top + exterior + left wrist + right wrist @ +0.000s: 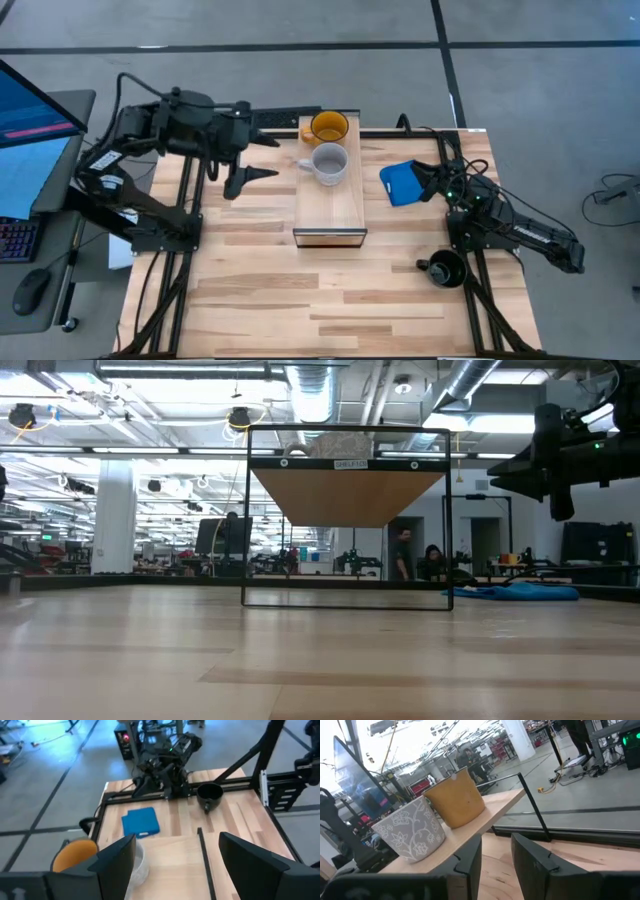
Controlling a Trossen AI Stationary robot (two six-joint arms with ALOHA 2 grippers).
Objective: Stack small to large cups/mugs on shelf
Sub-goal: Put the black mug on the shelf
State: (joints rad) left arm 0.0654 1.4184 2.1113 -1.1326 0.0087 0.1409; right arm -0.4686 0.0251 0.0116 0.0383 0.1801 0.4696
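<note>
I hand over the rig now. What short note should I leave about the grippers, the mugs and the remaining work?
Left gripper: jaws open, empty, hovering beside the shelf, near the two mugs on it.
Right gripper: jaws partly apart, empty, over the flat blue object on the right side of the table.
Yellow-orange mug and grey mug: upright, side by side on the far end of the shelf, not nested.
Black mug: on the table, near the right arm's base.
Done: two mugs on the shelf.
Left: bring over the black mug; stack all three.
</note>
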